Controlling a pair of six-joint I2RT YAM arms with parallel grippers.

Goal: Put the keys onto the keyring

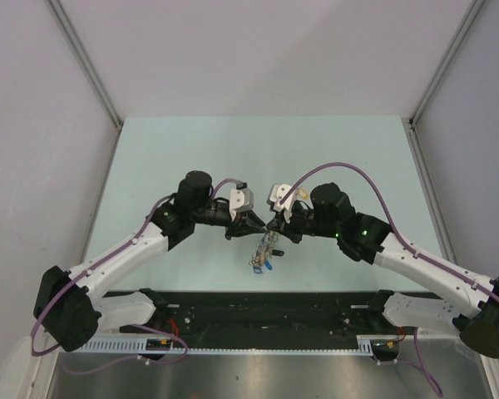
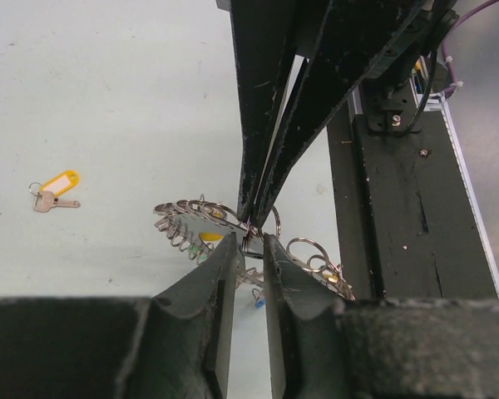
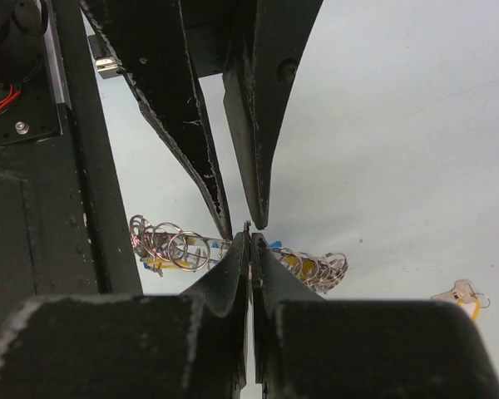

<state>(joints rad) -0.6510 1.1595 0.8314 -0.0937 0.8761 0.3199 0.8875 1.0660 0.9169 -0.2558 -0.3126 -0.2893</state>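
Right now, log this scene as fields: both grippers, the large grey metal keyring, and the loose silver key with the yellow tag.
right gripper: shut on the edge of the large grey metal keyring
left gripper: jaws narrowly apart, straddling that same edge, facing the right gripper
ring contents: small loops, yellow and blue heads showing
loose key: small silver key with yellow tag, flat on the pale green table, apart from the ring, untouched

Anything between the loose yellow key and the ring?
Nothing visible: only bare table lies between the yellow key and the ring. The right hand is shut on the ring and the left hand straddles it, jaws apart, so neither looks free to fetch.
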